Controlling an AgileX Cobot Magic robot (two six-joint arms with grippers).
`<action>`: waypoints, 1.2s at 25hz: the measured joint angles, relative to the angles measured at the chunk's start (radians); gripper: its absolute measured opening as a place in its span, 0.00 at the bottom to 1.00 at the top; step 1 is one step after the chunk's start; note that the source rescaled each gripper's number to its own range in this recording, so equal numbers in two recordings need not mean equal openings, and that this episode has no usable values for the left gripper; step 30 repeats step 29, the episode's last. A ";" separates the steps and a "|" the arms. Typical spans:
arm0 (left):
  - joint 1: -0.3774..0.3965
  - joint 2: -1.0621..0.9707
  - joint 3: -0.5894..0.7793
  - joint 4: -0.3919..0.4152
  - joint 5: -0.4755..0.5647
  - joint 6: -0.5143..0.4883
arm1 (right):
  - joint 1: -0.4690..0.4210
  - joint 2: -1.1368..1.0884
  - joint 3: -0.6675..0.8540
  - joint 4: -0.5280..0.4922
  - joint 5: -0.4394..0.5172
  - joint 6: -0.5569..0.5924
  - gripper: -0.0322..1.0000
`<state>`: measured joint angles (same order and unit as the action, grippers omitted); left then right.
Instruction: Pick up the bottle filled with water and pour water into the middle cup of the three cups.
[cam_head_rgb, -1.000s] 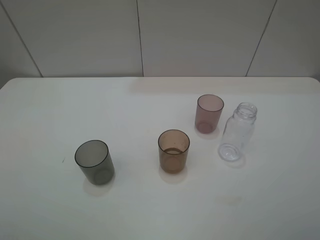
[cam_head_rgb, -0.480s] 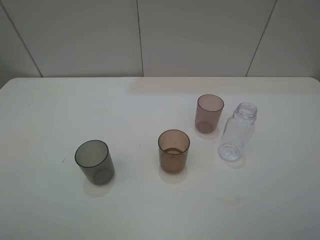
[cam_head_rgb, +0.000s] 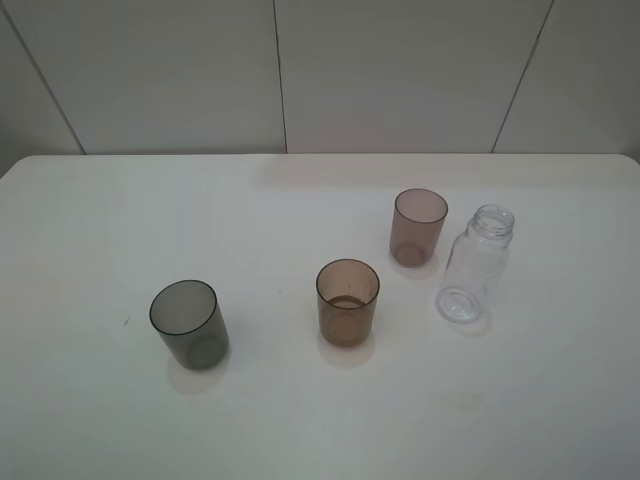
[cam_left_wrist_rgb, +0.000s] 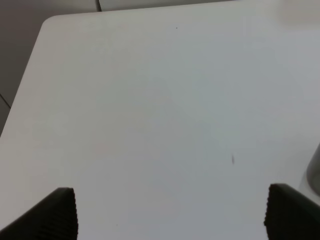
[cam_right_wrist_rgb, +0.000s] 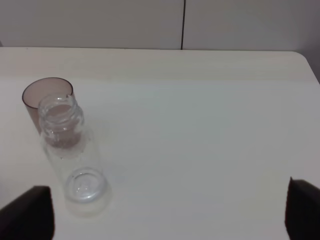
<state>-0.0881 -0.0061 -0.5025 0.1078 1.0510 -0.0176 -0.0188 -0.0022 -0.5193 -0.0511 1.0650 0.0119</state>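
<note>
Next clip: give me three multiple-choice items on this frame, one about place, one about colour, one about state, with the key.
1. Which cup stands nearest the bottle?
A. the grey cup
B. the pink cup
C. the amber cup

2. What colour is the middle cup?
A. amber-brown
B. green
C. blue

3. How is the bottle's neck?
A. capped
B. open, no cap
C. held in a gripper

Key:
1. B: the pink cup stands just beside the bottle, while the grey cup stands far off to the left of the high view.
2. A: it shows amber-brown between the grey and pink cups.
3. B: the right wrist view looks straight into the bare threaded mouth, and the right gripper and left gripper both stand open, holding nothing.
</note>
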 joint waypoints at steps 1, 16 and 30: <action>0.000 0.000 0.000 0.000 0.000 0.000 | 0.008 0.000 0.000 -0.001 0.000 0.000 1.00; 0.000 0.000 0.000 0.000 0.000 0.000 | 0.008 0.000 0.000 -0.002 0.000 0.000 1.00; 0.000 0.000 0.000 0.000 0.000 0.000 | 0.008 0.000 0.000 -0.002 0.000 0.000 1.00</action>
